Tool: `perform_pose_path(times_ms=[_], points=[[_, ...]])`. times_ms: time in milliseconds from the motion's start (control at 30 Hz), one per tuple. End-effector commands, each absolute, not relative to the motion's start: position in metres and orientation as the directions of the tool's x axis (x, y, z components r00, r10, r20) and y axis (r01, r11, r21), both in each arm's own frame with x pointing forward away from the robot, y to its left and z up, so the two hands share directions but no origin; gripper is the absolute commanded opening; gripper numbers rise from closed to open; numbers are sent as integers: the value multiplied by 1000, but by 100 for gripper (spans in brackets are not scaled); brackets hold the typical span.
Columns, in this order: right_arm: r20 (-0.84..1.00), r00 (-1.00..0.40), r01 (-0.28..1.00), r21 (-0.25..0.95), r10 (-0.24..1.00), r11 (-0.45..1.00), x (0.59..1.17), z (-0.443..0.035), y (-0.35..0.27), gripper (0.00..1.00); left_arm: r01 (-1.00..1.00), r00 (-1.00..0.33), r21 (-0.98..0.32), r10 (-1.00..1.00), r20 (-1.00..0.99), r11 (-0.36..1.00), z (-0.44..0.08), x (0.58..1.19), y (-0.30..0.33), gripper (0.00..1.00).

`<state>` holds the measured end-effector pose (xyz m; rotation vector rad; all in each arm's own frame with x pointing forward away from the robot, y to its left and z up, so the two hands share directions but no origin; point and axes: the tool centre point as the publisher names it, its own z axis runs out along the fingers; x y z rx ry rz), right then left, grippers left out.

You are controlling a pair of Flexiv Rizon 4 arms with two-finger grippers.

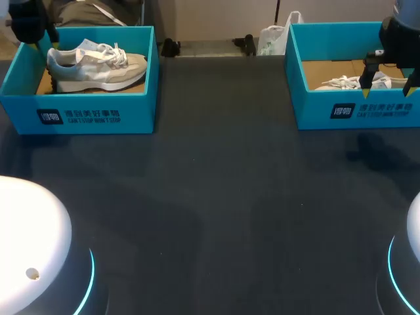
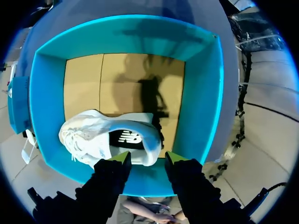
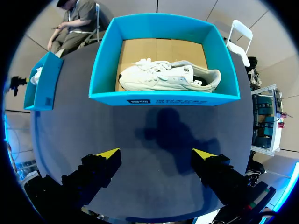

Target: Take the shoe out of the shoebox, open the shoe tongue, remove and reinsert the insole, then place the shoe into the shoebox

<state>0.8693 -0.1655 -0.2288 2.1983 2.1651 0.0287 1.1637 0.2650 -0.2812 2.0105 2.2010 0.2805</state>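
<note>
Worktop (image 1: pixel 216 197): dark, matt, flat; spreads in front of the left shoebox (image 1: pixel 92 108).
Right hand (image 3: pixel 155 154): released, fingers wide, well right of the left shoebox; likely lined up on the right shoebox (image 1: pixel 367 108).
Left hand (image 2: pixel 147 158): released, tips apart above the left shoebox, probably set to pinch the heel collar.
Left shoebox: lidless teal card, stiff walls, brown floor.
Sneaker (image 1: pixel 95 65): inside the left shoebox; pale mesh, soft panels, white laces, dark insole.

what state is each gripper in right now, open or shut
left gripper: open, holding nothing, heel of the shoe just ahead of it
right gripper: open wide, holding nothing
</note>
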Motion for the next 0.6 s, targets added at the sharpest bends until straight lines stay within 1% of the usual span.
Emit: perform_pose_path(times_ms=[33,133,167,233,400,433,467,500,533,600], points=[[-28,17,998,54,999,-16,869,-229,-165,100,977,-63,206,998,19,58,-291,1178,272,48],[-28,17,998,54,999,-16,869,-229,-165,100,979,-46,199,999,21,40,-294,1179,272,49],[-28,17,998,54,999,-16,869,-229,-165,100,980,-43,194,999,28,37,-296,1180,273,50],[-28,17,998,54,999,-16,869,-229,-165,100,981,-37,190,999,28,31,-298,1182,275,55],[-28,17,998,54,999,-16,869,-229,-165,100,983,-26,181,999,32,20,-305,1184,278,58],[-28,17,998,54,999,-16,869,-229,-165,100,984,-20,180,999,33,13,-307,1184,278,61],[-28,17,998,54,999,-16,869,-229,-165,100,984,-15,176,999,33,9,-309,1184,279,69],[-28,17,998,54,999,-16,869,-229,-165,100,985,-17,173,999,36,11,-311,1185,280,81],[-28,17,998,54,999,-16,869,-229,-165,100,987,-19,162,999,30,14,-312,1186,280,83],[-28,17,998,54,999,-16,869,-229,-165,100,988,-26,154,999,26,21,-316,1188,282,81]])
